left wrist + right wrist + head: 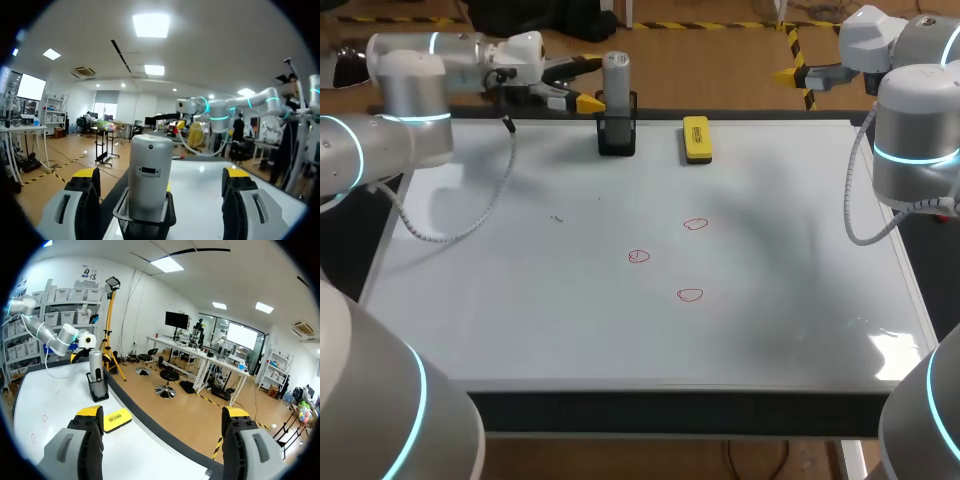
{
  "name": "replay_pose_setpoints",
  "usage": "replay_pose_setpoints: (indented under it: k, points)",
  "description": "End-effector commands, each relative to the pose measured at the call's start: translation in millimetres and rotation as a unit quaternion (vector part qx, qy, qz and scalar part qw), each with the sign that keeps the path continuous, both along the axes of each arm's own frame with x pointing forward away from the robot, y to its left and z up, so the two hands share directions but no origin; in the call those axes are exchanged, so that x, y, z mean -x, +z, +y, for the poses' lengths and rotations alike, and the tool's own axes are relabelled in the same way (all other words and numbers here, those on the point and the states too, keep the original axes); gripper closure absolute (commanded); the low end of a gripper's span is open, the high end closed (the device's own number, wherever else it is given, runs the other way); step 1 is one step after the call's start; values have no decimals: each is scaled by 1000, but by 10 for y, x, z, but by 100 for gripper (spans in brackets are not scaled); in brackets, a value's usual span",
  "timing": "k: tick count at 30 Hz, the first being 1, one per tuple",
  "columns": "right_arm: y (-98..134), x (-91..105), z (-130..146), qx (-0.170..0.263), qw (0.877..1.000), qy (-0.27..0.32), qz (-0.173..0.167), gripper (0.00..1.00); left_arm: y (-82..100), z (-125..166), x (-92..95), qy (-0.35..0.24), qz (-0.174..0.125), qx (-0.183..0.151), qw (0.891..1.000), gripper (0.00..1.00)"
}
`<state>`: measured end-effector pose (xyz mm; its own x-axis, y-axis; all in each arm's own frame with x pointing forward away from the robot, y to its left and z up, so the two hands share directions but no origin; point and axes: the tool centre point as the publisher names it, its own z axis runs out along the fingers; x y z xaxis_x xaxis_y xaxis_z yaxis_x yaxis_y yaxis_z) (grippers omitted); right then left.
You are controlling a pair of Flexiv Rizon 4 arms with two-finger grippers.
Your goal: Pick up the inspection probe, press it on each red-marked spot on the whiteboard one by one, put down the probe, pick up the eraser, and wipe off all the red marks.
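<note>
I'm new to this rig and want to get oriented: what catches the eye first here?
Three small red marks sit near the whiteboard's middle. At its far edge a silver probe stands upright in a black holder, just ahead of the open left tool, a yellow eraser beside it.

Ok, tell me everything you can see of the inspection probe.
The inspection probe is a smooth silver-grey cylinder, metallic-looking, with a small dark rectangular window on its side. It stands upright, its lower end seated in a black mesh holder at the far edge of the whiteboard. The left gripper faces it at close range, jaws open and not touching it.
</note>
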<state>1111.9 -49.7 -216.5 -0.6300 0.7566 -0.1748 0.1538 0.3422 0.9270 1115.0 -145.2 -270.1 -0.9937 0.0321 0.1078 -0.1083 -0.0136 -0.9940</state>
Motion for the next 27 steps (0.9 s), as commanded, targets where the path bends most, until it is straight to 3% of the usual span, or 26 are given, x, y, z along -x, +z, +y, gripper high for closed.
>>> replay_pose_setpoints:
  k: [1,27]
  points:
    - [-1,-5,-1,0,1000,0,0,0,-20,-41,-31,-15,-2,4,1000,0]
    - [-1,-5,-1,0,1000,0,0,0,16,-316,173,18,-17,-9,1000,0]
